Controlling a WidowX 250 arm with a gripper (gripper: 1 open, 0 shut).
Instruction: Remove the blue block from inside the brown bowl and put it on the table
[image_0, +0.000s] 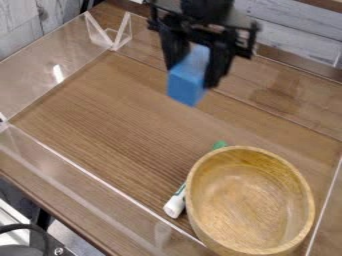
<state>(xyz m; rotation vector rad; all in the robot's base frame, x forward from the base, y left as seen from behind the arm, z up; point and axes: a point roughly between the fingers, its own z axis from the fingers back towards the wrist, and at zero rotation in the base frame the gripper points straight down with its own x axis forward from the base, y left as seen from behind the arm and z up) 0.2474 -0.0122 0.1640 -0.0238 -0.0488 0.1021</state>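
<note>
The blue block (189, 79) hangs in the air above the table (107, 115), held between the fingers of my gripper (198, 62), which is shut on its upper part and points down. The block is well up and to the left of the brown bowl (254, 205), which sits at the table's front right corner with nothing inside it. The arm above the gripper runs out of the top of the picture.
A small white-and-green object (187, 193) lies against the bowl's left rim, by the front acrylic wall (80, 185). Clear walls line the table's edges, with a clear corner bracket (107, 32) at the back left.
</note>
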